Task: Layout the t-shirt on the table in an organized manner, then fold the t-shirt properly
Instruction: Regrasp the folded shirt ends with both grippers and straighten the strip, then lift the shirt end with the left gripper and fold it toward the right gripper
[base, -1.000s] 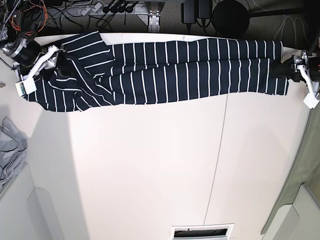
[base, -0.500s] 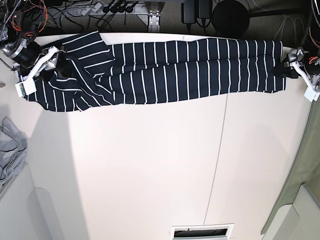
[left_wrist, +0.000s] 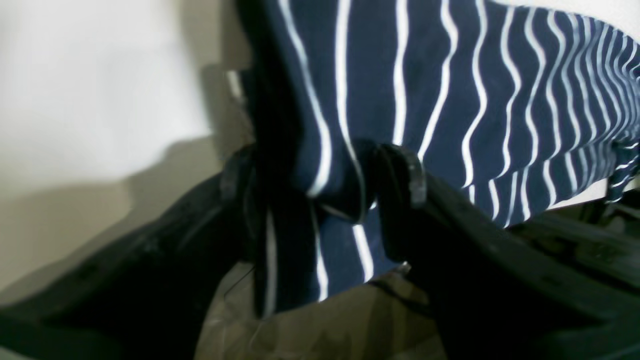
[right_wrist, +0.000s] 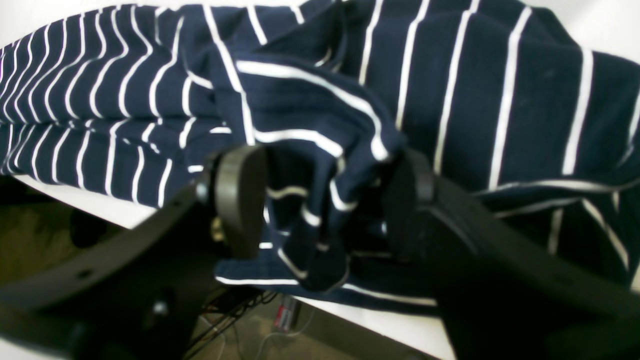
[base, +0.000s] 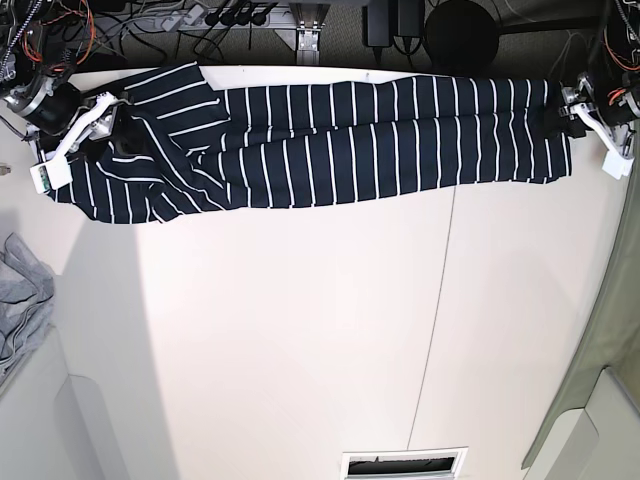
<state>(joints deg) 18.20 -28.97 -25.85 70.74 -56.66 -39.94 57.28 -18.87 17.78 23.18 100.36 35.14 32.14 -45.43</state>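
The t-shirt (base: 350, 140) lies stretched in a long band along the far edge of the table (base: 300, 330). At its right end, in the base view, my left gripper (base: 572, 118) has its jaws around the hem. In the left wrist view a gathered fold of the t-shirt (left_wrist: 450, 75) fills the left gripper (left_wrist: 315, 185). My right gripper (base: 100, 125) sits at the crumpled sleeve end. In the right wrist view a bunch of the t-shirt (right_wrist: 475, 90) sits between the jaws of the right gripper (right_wrist: 325, 200).
A plain grey cloth (base: 20, 300) hangs at the table's left edge. Cables and power strips (base: 200, 20) run behind the far edge. A thin dark seam (base: 440, 300) crosses the tabletop. A white slotted frame (base: 405, 463) sits at the near edge.
My left gripper has moved toward the far edge and slightly inward, taking the shirt's right end with it and squaring that hem. The right arm has stayed put.
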